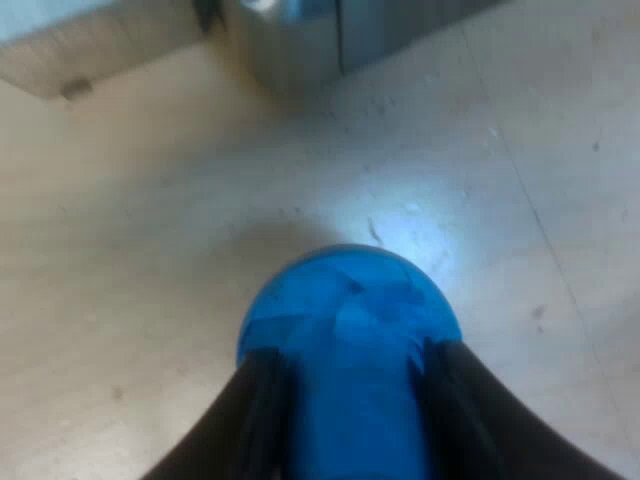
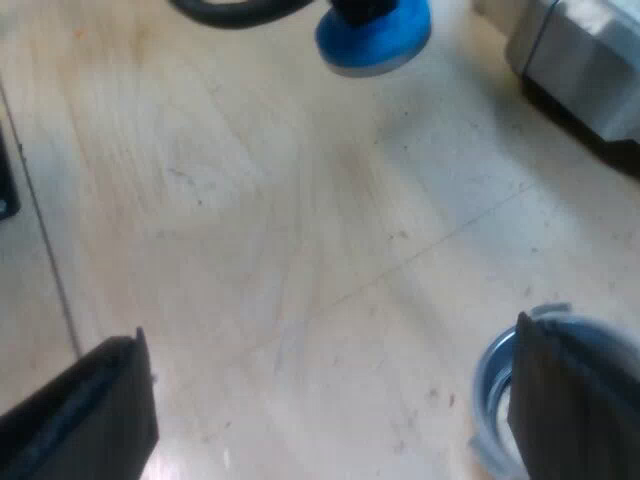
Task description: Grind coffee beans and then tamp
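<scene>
The blue tamper (image 1: 345,300) hangs over the pale wooden tabletop (image 1: 150,250), gripped at its sides by my left gripper (image 1: 348,355), which is shut on it. From the right wrist view the same tamper (image 2: 375,35) shows its round blue base, lifted off the wood. My right gripper (image 2: 328,335) is low over the table, open wide, with nothing between its fingers. The round metal rim of the holder (image 2: 492,395) lies just beside one of the right fingers (image 2: 560,400), and most of it is hidden behind that finger.
The espresso machine's steel body (image 1: 300,45) stands beyond the tamper, and its corner (image 2: 585,65) stands beyond the holder. A black object (image 2: 6,185) sits at the edge of the right wrist view. Bare wood (image 2: 300,230) lies between the tamper and the right gripper.
</scene>
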You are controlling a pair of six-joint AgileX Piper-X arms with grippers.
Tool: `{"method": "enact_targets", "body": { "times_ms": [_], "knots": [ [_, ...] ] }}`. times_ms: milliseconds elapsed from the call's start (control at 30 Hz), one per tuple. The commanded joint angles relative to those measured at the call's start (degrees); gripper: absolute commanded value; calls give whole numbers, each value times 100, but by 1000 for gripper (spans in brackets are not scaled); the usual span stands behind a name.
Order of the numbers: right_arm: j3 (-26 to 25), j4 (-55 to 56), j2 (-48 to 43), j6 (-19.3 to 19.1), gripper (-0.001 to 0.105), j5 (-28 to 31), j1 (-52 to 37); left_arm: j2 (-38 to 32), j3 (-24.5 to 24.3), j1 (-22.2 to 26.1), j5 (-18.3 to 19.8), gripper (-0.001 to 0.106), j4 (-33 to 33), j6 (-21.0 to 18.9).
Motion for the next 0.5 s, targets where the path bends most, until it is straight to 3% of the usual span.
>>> {"method": "enact_targets", "body": {
  "times_ms": [33,133,167,267,500],
  "knots": [
    [-57,-253,119,-70,74,-53,-154,109,-10,40,-116,0,-175,-47],
    [-71,-283,218,-70,74,-53,-239,317,-10,37,-249,0,-220,-47],
    [-71,-320,261,-70,74,-53,-260,505,-10,37,-528,0,-299,-47],
    [-71,-366,350,-70,74,-68,-300,822,-10,37,-780,0,-483,32],
    [-71,-366,403,-70,74,-169,-299,1235,-10,37,-810,0,-618,45]
  ]
}}
